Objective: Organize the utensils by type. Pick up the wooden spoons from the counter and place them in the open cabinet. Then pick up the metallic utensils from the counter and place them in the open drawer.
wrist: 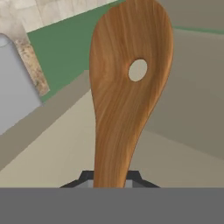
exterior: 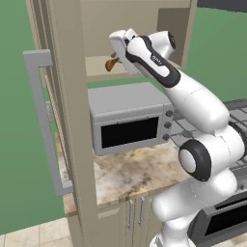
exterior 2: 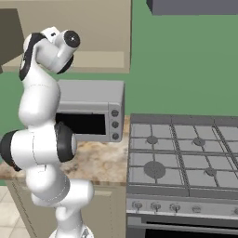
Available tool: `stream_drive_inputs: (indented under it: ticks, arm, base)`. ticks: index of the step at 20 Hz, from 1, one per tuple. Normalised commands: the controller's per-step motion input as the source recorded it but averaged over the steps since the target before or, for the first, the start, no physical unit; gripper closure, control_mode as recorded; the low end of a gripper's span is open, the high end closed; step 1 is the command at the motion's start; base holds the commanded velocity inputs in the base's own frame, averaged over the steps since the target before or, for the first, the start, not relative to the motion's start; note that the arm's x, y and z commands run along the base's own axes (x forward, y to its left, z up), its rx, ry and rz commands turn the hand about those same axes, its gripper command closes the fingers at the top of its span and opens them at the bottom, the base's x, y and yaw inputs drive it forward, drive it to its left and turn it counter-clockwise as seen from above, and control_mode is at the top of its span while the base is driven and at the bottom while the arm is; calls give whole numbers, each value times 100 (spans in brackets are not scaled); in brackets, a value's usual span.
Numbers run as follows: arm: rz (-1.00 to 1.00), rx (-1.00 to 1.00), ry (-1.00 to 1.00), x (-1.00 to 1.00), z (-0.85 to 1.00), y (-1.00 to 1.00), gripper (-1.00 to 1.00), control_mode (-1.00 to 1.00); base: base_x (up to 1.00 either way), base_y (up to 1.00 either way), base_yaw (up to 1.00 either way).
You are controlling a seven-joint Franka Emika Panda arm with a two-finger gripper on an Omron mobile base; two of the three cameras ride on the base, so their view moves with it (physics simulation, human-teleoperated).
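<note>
My gripper [wrist: 109,180] was clamped on the handle of a wooden spoon [wrist: 127,83] with a hole in its bowl. I held it up inside the open cabinet [exterior: 72,120], just above the inner shelf [exterior: 103,75], over the microwave [exterior: 128,116].

Even, flat rendered light; soft faint shadows, no glare; coarse, slightly blurry edges.

wooden spoon [wrist: 127,96] handle cut off below, fingers [wrist: 133,176] mostly hidden
</note>
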Motion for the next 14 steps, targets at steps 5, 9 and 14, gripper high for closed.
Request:
stream_drive_inputs:
  ticks: [5, 9, 14]
  arm:
    - [0, 0, -2, 39, 0, 10, 100, -100]
    - [0, -1, 0, 13, -1, 5, 100, -100]
    - [0, -1, 2, 26, -1, 0, 100, -100]
  base:
    - [0, 0, 0]
    - [0, 0, 0]
    - [0, 0, 0]
